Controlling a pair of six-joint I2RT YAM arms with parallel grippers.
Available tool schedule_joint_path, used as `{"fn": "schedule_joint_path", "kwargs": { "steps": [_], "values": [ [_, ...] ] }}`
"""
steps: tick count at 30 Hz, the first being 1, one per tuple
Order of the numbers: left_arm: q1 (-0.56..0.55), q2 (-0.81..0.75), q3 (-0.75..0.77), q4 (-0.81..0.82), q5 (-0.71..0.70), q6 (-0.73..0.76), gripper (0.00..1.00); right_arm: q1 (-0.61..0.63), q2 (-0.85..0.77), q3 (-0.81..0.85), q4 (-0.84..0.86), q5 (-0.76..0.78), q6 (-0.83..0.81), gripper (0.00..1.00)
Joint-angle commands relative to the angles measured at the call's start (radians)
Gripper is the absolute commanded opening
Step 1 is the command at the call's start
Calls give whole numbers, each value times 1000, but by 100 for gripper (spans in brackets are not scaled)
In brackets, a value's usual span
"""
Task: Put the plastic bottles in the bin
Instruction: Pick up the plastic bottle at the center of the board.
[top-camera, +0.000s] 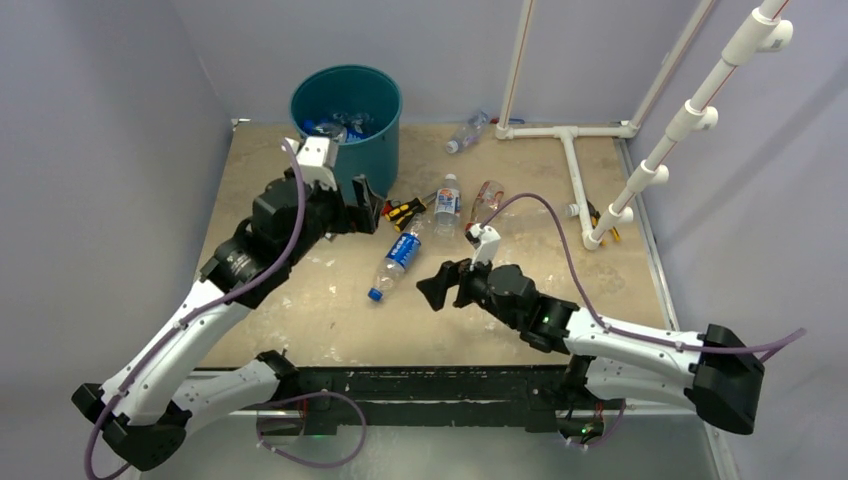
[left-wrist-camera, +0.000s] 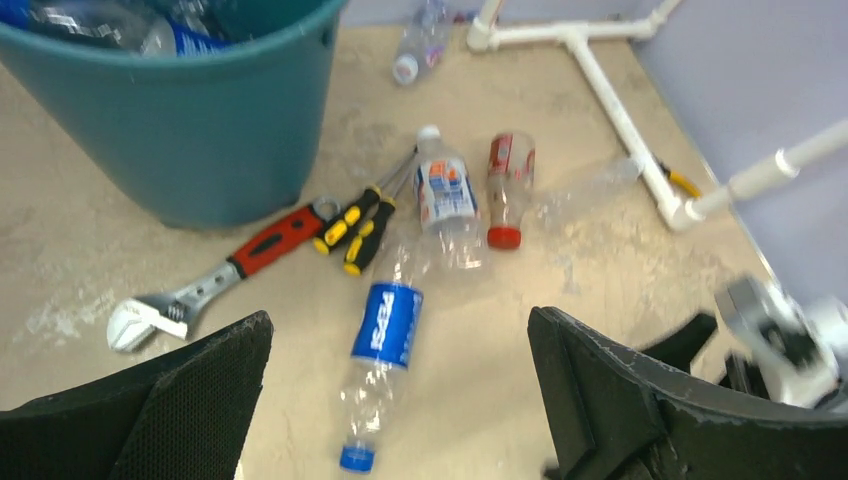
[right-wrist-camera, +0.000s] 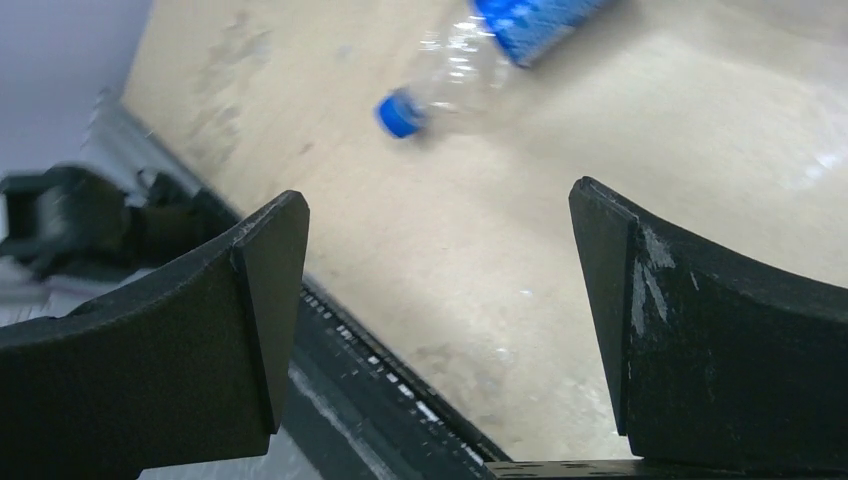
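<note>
We see the tan desk (top-camera: 300, 310) carrying everything here. The teal bin (top-camera: 378, 150) stands upright at the desk's far edge, left of the middle, and several plastic bottles (top-camera: 345, 125) already lie inside it, at least one with a blue label. A white pipe frame (top-camera: 572, 165) lies along the far right corner and runs toward the right edge.

The left end effector (top-camera: 368, 205) hovers just beside the near side of the bin, its jaws spread wide and gripping nothing. The right end effector (top-camera: 440, 285) hangs over the middle of the desk, nearer the near edge, and its jaws also stand wide apart with nothing between them.

Several bottles lie on their sides on the desk. The blue-label bottle (top-camera: 397, 255) lies near the centre, its blue cap pointing toward the near edge, between the two end effectors. The white-cap bottle (top-camera: 447, 203) lies just beyond it, with the red-cap bottle (top-camera: 487, 200) just beside that on the right. In the left wrist view a crushed clear bottle (left-wrist-camera: 590, 190) lies right of the red-cap one, close to the pipe frame. One more clear bottle (top-camera: 466, 132) rests at the far edge, between the bin and the frame.

A red-handled wrench (left-wrist-camera: 215, 280) lies by the foot of the bin, and two yellow-black screwdrivers (left-wrist-camera: 355, 225) lie just beside it, their shafts reaching toward the white-cap bottle.
</note>
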Motion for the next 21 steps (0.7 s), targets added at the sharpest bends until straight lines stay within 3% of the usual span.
{"fn": "schedule_joint_path", "kwargs": {
  "steps": [1,7,16,21],
  "values": [
    [-102,-51,-105,-26,-85,-4,99,-99,28,-48,-8,103,155,99],
    [-248,-77,-236,11,-197,-65,99,-154,67,-103,54,80,193,98],
    [-258,-120,-388,29,-184,-148,99,-170,252,-57,171,18,220,97],
    [-259,-75,-524,124,-155,-216,99,-170,301,-33,227,20,236,95]
  ]
}}
